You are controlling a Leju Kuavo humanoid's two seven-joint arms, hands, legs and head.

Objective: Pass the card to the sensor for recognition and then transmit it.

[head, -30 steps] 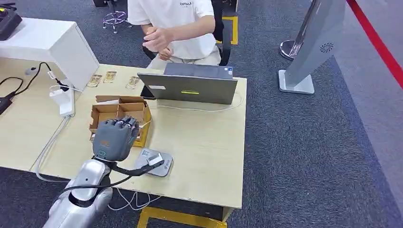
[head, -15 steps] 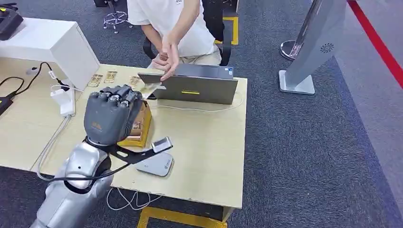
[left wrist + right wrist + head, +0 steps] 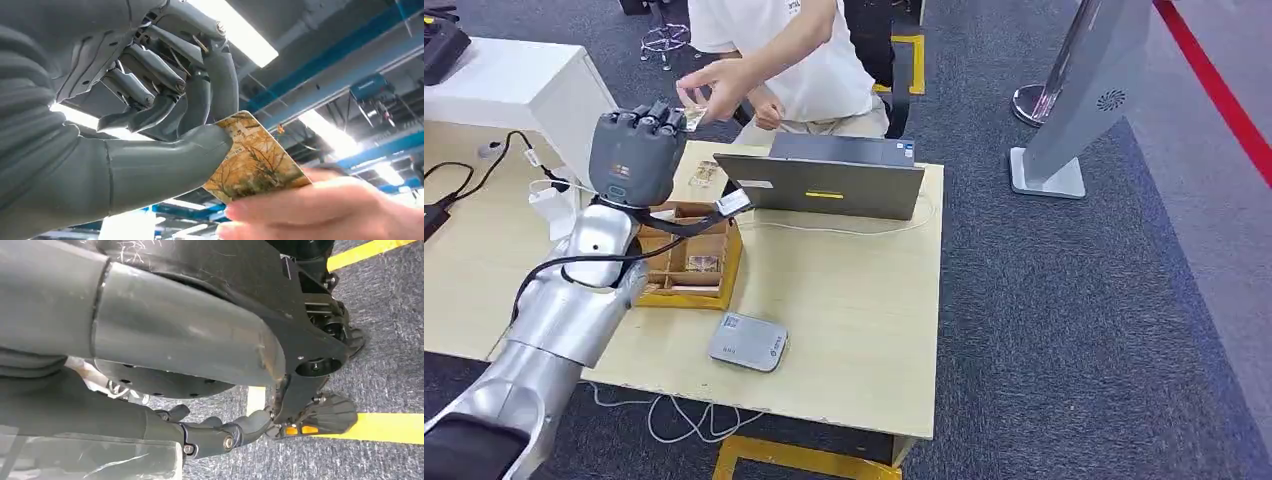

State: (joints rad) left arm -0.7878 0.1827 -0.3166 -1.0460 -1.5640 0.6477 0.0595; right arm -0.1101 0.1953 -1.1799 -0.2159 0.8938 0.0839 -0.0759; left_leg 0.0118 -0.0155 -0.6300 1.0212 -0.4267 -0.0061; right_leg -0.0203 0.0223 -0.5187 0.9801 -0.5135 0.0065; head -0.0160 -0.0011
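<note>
Left wrist view: card (image 3: 252, 160) pinched by left hand (image 3: 165, 115) thumb and fingers, far edge taken by person's hand (image 3: 320, 210), above surface (image 3: 854, 290) beyond sensor (image 3: 747, 341); handover step, release likely next.

Silver left arm (image 3: 564, 300), black cable alongside; grey hand (image 3: 632, 150) (orange marking on back), darker fingers (image 3: 150, 75).

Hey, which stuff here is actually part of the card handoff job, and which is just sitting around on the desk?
Part of the job:
- card, pinched by the left hand
- person's hand taking the card

Just lying about:
- grey sensor pad on the table
- laptop
- cardboard tray with its spare cards
- loose cards near the laptop
- white power strip
</note>
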